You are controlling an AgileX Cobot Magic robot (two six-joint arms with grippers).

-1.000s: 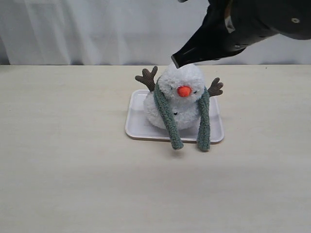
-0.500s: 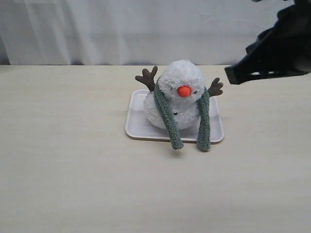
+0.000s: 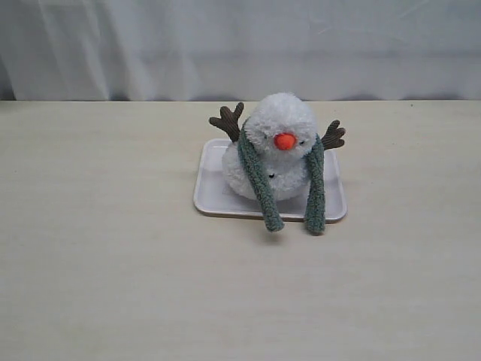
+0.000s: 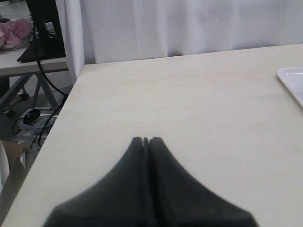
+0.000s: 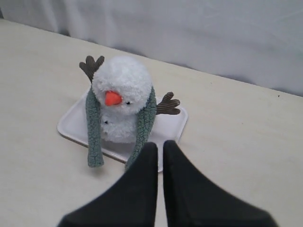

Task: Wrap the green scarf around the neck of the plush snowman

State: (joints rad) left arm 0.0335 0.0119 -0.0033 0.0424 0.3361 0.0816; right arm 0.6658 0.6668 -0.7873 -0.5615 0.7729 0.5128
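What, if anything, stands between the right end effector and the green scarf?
Nothing visible does. The shut right end effector faces the green scarf, draped round the plush snowman on the white tray; no object sits between them.

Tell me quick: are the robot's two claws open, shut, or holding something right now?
Left gripper: closed, holding nothing.
Right gripper: closed, holding nothing; the green scarf hangs on the plush snowman.
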